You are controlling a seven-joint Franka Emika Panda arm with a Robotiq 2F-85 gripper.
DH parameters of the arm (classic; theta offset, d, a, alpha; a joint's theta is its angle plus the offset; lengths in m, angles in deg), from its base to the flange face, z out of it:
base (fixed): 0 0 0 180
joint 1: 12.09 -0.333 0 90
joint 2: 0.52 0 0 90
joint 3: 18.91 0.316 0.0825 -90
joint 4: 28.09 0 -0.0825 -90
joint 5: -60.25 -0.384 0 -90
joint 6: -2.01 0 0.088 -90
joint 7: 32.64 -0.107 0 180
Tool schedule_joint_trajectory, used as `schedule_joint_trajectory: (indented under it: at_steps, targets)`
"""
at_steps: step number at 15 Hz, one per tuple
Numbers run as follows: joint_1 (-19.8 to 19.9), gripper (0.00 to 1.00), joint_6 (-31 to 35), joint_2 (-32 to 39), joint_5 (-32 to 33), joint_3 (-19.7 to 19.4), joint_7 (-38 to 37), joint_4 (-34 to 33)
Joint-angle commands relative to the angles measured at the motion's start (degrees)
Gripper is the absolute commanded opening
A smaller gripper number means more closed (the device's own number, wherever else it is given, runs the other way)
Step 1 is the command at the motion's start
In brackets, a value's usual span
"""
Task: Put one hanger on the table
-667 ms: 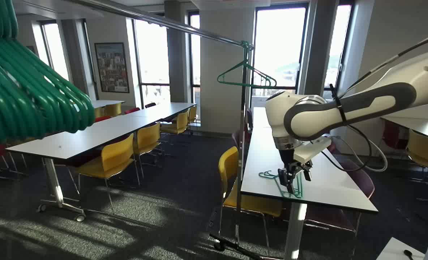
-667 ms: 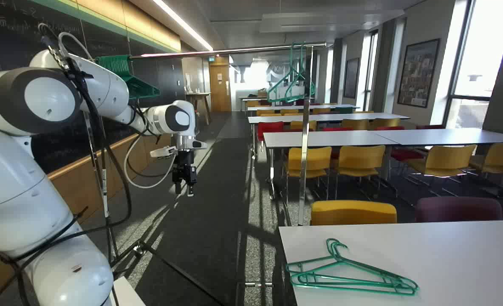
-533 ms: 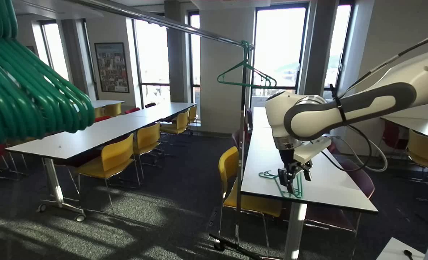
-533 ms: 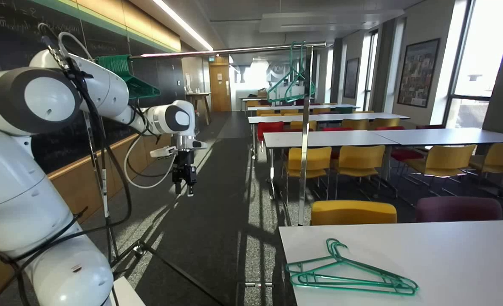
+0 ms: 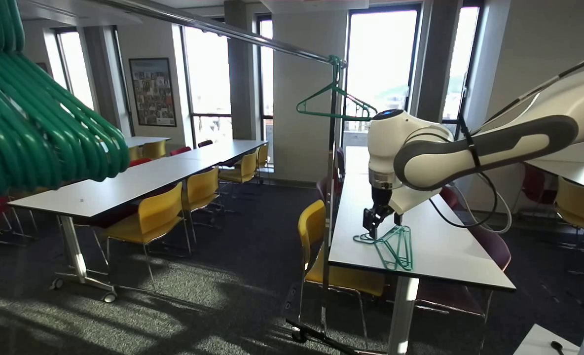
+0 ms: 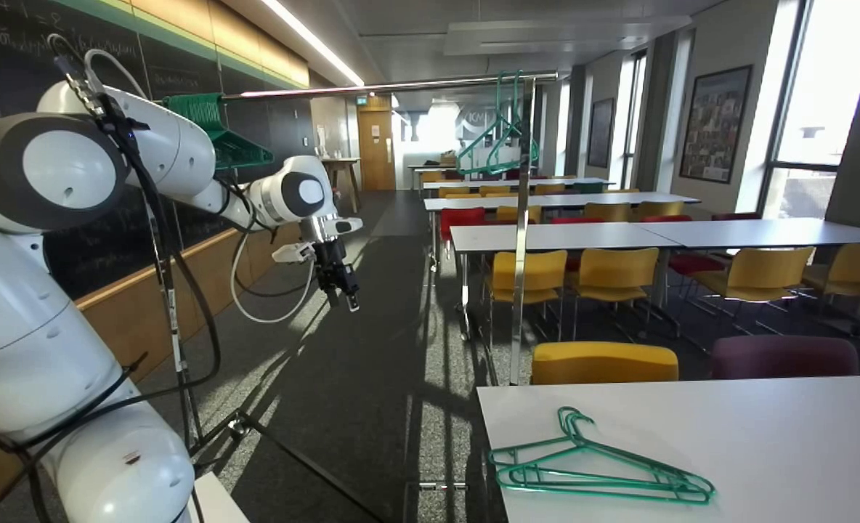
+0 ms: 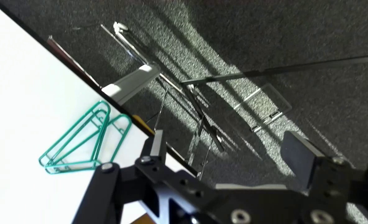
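Hanging above dark grey carpet (image 6: 372, 392), a black two-fingered hand (image 6: 343, 305)
In an exterior view, glossy green hangers (image 5: 50, 138) bunch at left. In an exterior view, thin teal-green triangular clothes hangers (image 6: 604, 483) lie overlapped on the white rectangular worktop (image 6: 786, 443), well apart from the hand. In the wrist view, its fingers (image 7: 296, 157) stand wide apart, carpet showing between them.
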Motion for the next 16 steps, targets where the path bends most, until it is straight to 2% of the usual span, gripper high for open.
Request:
schedule_joint_trajectory:
  at_steps: [1, 6, 10, 12, 15, 16]
  targets:
    - [-0.2, 1.00, 4.0, -3.1, 9.1, 0.2, -2.8, 0.7]
    - [0.6, 1.00, 8.0, -4.6, 24.1, 1.8, -8.8, 1.0]
    - [0.1, 1.00, 10.1, -5.6, 36.3, 2.5, -16.9, 1.4]
    - [-0.5, 1.00, 10.1, -5.8, 40.3, 2.3, -21.3, 1.3]
    - [-1.5, 1.00, 9.4, -6.2, 43.2, 1.7, -27.8, 1.1]
    - [-3.3, 1.00, 9.2, -4.9, 35.2, -0.5, -26.1, -0.1]
